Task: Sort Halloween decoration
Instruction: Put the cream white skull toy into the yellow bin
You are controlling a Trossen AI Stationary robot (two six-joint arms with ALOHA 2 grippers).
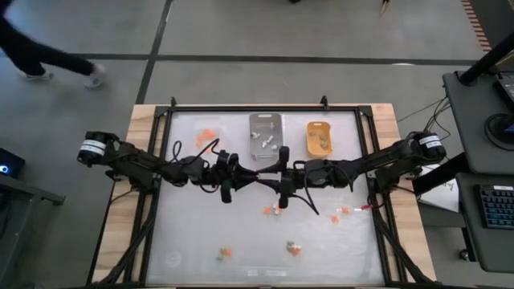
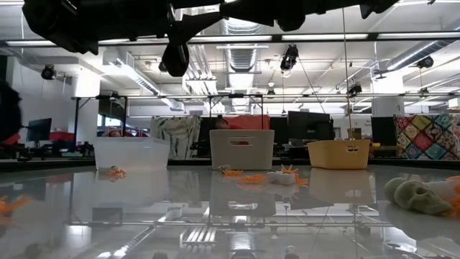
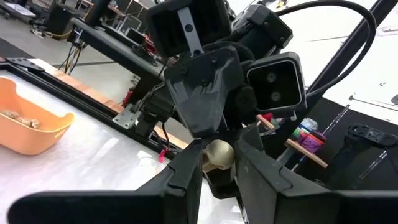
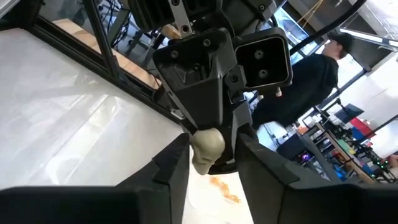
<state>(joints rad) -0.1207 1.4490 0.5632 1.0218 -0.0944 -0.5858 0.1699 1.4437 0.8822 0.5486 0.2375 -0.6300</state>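
Two grippers meeting mid-table above the glass, left gripper point(image 4: 208, 134) and right gripper point(image 3: 217, 163) both pinching one pale skull point(image 4: 207, 146); grey tray point(image 1: 266, 135) beyond

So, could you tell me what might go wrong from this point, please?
The tan skull sits between the left claw and the right claw above the table; a mistimed handover could drop it among the loose trinkets below. The two wrists are very close, so they may bump.
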